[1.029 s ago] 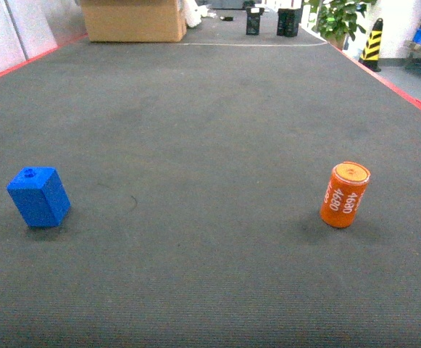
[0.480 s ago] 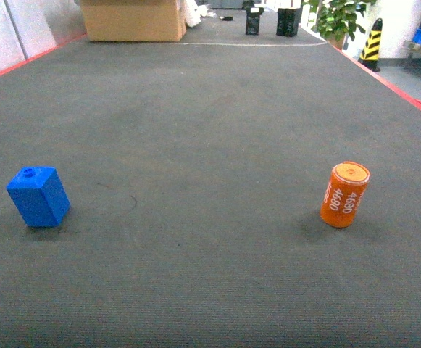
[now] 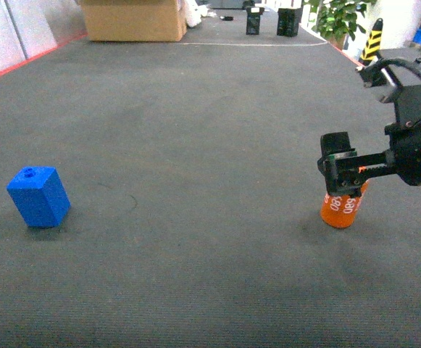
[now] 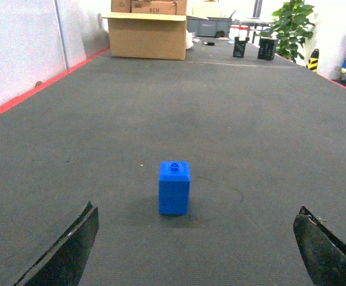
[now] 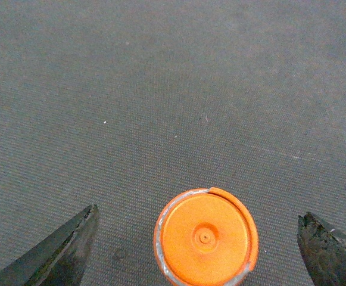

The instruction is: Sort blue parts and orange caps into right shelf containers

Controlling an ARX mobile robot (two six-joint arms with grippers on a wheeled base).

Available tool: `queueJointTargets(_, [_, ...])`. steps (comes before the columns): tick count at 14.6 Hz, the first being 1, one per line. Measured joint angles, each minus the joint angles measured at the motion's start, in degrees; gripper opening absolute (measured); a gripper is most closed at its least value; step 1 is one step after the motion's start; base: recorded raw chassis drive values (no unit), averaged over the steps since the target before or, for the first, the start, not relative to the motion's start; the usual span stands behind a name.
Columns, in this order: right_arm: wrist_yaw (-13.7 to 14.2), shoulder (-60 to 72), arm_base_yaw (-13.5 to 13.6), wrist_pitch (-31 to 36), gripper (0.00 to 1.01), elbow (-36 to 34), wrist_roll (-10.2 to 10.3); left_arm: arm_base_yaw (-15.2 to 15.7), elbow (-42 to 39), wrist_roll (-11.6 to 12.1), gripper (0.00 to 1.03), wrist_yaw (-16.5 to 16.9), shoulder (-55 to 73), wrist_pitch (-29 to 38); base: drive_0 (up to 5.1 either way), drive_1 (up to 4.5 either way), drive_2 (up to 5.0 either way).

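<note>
Orange cap [image 3: 340, 209] stands upright on the dark mat floor [image 3: 210, 145], right side of head view, w/ my right hand [image 3: 343, 168] directly above it. From the right wrist cam I look straight down on its flat top [image 5: 205, 237], jaws spread wide either side, nothing gripped.

Risks as I judge them: the cap is tall and narrow, so if I come down off-centre one finger clips the rim and tips it; then it rolls away across the mat. Closing too high on the rounded edge could also squirt it out.

Blue part [image 3: 39, 196] sits well apart, far left in head view, stud up. Left hand [image 4: 196, 250] isn't in head view; on the wrist cam its jaws are spread, empty, w/ the part centred ahead. A square block turned vs. the jaws could twist when I close.

Count: 1 orange cap, 1 blue part. Blue shelf crates in view at the top-right edge.
</note>
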Motion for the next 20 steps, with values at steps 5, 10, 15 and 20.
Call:
queueJointTargets(5, [2.8,9.3,0.8,0.2,0.68,5.0,0.4,0.0,0.0,0.0,0.98,0.0,0.0,0.0,0.0,0.00,0.0])
queueJointTargets(10, [4.2,4.3,0.6,8.4,0.45,-1.7,1.7,0.0,0.0,0.0,0.98,0.0,0.0,0.0,0.0,0.00,0.0])
queueJointTargets(15, [10.8,-21.1,-1.6,15.7,0.44,-26.2,0.8,0.0,0.0,0.0,0.98,0.0,0.0,0.0,0.0,0.00,0.0])
queueJointTargets(20, [11.9,-21.7,-1.8,15.6,0.44,-28.9,0.4,-3.3,6.4,-3.0,0.98,0.9,25.7,6.5,0.0,0.00,0.0])
